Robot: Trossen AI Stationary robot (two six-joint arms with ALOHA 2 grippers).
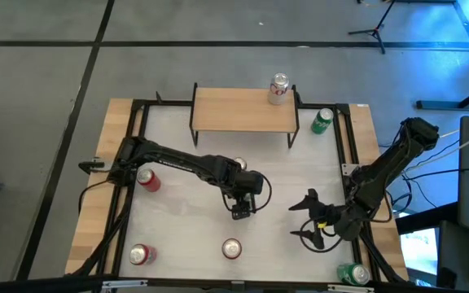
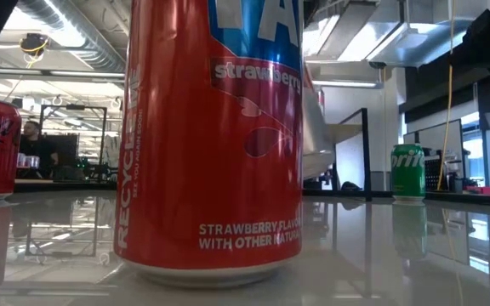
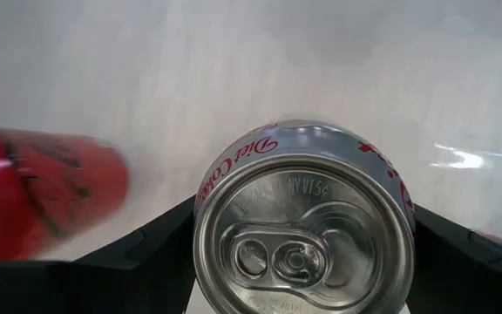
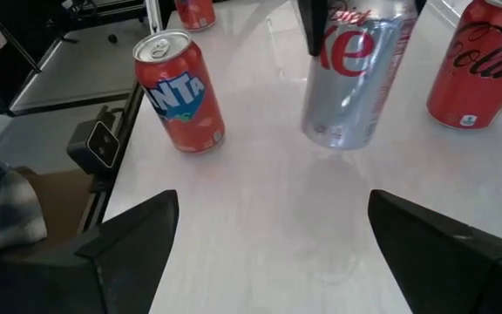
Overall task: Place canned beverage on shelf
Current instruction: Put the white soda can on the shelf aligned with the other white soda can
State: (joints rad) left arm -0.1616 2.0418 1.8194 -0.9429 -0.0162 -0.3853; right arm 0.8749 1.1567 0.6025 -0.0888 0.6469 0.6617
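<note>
So my left gripper [image 1: 243, 210] at frame centre is clamped on a silver Diet Coke can [image 3: 303, 227], lifted off the bench [image 1: 186, 244]. One can [image 1: 279, 88] already stands on the shelf [image 1: 238, 110] at upper centre; my right gripper [image 1: 312, 218] waits released.
</note>
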